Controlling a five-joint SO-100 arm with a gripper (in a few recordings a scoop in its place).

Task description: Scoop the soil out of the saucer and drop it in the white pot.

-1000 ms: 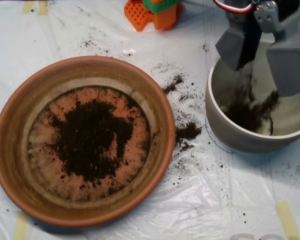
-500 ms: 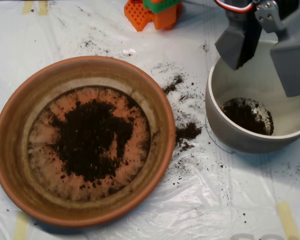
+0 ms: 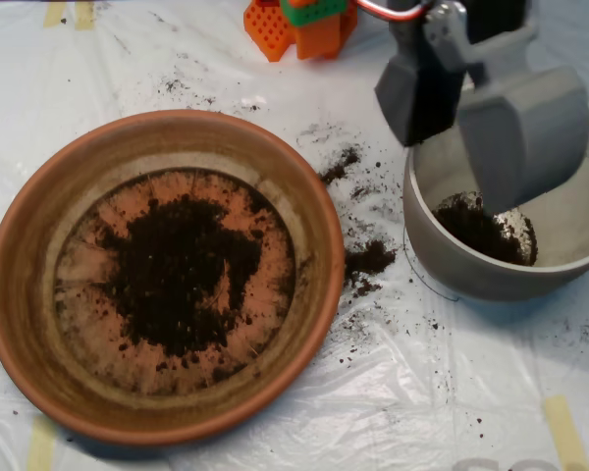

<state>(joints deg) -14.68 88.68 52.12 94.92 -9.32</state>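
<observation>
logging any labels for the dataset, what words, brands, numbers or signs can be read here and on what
None: no readable text.
The saucer, the white pot, the gripper and the orange plastic part carry no print.
A faint grey mark at the picture's bottom edge is cut off and too blurred to read.

a robot test bench in a lab or hobby workshop: the table is covered with crinkled clear plastic sheeting (image 3: 275,412) held down by strips of masking tape (image 3: 565,428) at lower right and upper left, with an orange 3d-printed part (image 3: 299,27) at the top and loose soil (image 3: 369,260) spilled mid-frame
</observation>
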